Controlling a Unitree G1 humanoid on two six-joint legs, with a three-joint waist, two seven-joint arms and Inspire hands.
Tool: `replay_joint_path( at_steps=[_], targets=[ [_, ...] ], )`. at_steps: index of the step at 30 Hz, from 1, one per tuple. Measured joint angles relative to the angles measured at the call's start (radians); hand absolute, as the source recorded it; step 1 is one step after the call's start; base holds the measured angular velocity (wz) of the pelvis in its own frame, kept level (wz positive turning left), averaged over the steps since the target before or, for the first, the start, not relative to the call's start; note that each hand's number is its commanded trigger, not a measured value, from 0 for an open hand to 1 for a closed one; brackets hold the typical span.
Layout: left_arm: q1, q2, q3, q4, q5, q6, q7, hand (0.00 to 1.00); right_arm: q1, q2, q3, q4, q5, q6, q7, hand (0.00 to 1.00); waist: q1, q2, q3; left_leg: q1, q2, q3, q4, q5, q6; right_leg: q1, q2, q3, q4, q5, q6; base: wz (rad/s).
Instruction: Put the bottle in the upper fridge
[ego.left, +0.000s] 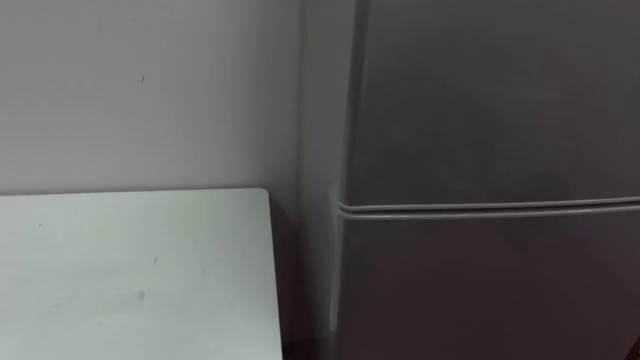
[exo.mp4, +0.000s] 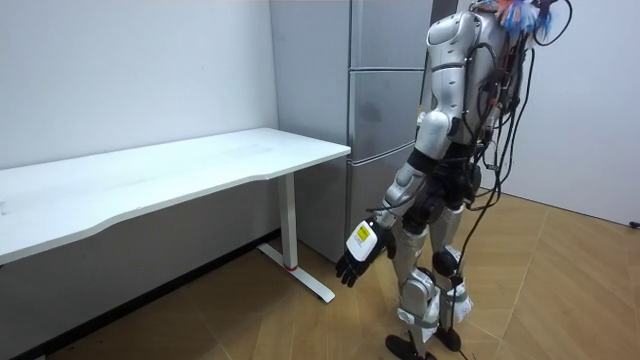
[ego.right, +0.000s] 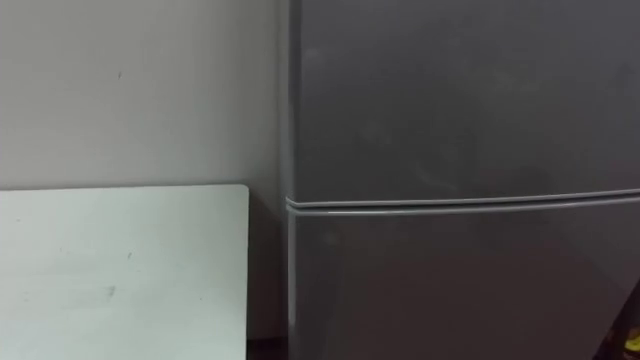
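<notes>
**Operator:** Report station and posture.

**Technician:** The robot stands upright on the wooden floor (exo.mp4: 250, 320), facing the fridge (exo.mp4: 385, 110) from close by. The table (exo.mp4: 200, 165) is on its left. The table's right end sits just beside the fridge's left side.

**Operator:** Fridge condition?

**Technician:** It has three doors, one above the other. The upper door (ego.left: 490, 100) is closed. The lower two doors are closed. Pale horizontal seams part the three. In the eye views the fridge stands on the right and the white table top lies at the lower left, with a narrow dark gap between them. The wall (ego.left: 140, 90) rises behind the table's far edge.

**Operator:** Hand status?

**Technician:** The left hand (exo.mp4: 358, 252) hangs low beside the robot's leg. Its fingers are relaxed and point down. It is released and grasps nothing. It touches neither the fridge nor the table and is well apart from the upper door.

**Operator:** Bottle location?

**Technician:** I cannot tell. The left hand does not hold the bottle. All three doors are closed, so the fridge's inside is hidden.
</notes>
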Motion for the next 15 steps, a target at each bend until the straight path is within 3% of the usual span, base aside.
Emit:
replay_joint_path(
  at_steps=[2,5,11,15],
  targets=[
    [0.002,-0.003,0.001,0.001,0.001,0.000,0.002,0.00,0.016,0.046,0.001,0.063,0.000,0.000,0.018,0.00,0.001,0.005,0.0007,0.002,0.000,0.000,0.001,-0.001,-0.001,0.002,0.001,0.000,0.000,-0.002,0.000,0.00],
    [0.006,-0.021,0.004,0.001,0.000,0.000,0.014,0.00,0.020,0.079,0.001,0.166,0.008,0.017,0.040,0.00,0.000,0.013,0.0007,0.002,0.000,0.000,0.001,-0.003,-0.001,-0.004,0.000,0.000,0.001,-0.004,0.000,0.00],
    [0.017,-0.025,0.011,-0.001,0.002,0.000,0.017,0.00,0.053,0.111,0.048,0.301,0.042,0.029,0.115,0.00,0.001,0.021,-0.0011,0.003,0.001,0.002,0.001,-0.006,-0.002,-0.008,0.000,0.004,0.002,-0.011,0.000,-0.01],
    [0.020,-0.033,0.057,0.003,0.006,0.001,0.017,0.00,0.064,0.135,0.063,0.414,0.033,0.037,0.211,0.00,0.001,0.022,-0.0041,0.003,0.001,0.001,0.002,-0.007,-0.003,-0.009,-0.001,0.000,0.004,-0.012,-0.002,-0.01]
  ],
)
